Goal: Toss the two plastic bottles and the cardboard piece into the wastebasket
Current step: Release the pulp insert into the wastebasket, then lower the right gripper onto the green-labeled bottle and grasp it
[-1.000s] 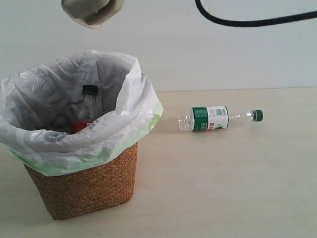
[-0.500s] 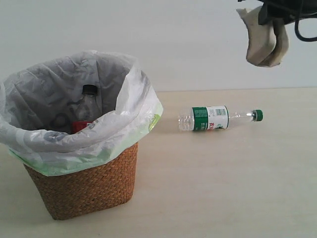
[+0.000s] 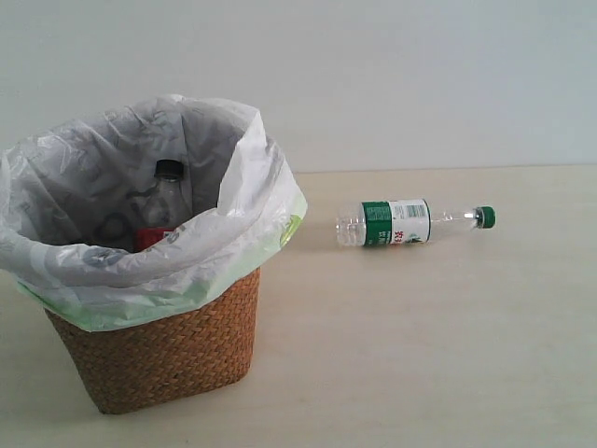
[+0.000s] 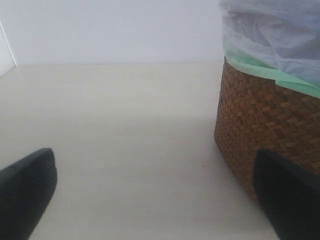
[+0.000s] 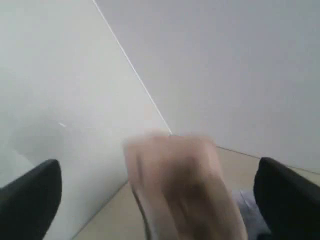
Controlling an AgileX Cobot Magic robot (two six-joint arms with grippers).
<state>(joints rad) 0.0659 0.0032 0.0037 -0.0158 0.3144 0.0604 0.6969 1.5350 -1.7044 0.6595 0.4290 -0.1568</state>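
The wicker wastebasket (image 3: 159,350) with its white bag stands at the left of the exterior view. Inside it is the black-capped bottle (image 3: 168,198) with a red label. The green-capped bottle (image 3: 399,223) lies on its side on the table to the right of the basket. Neither gripper shows in that view. My left gripper (image 4: 155,200) is open over bare table, close beside the wastebasket (image 4: 260,120). My right gripper (image 5: 157,200) is open, its fingers wide apart. The beige cardboard piece (image 5: 180,185) is a blur between them, touching neither finger.
A pale wall stands behind the light wooden table (image 3: 420,355). In the right wrist view I see a wall corner and a bit of white bag (image 5: 250,212) past the cardboard.
The cardboard was at the top left of the exterior view, then at the upper right in the right gripper. Both have now left that view. Basket and bottles have not moved.
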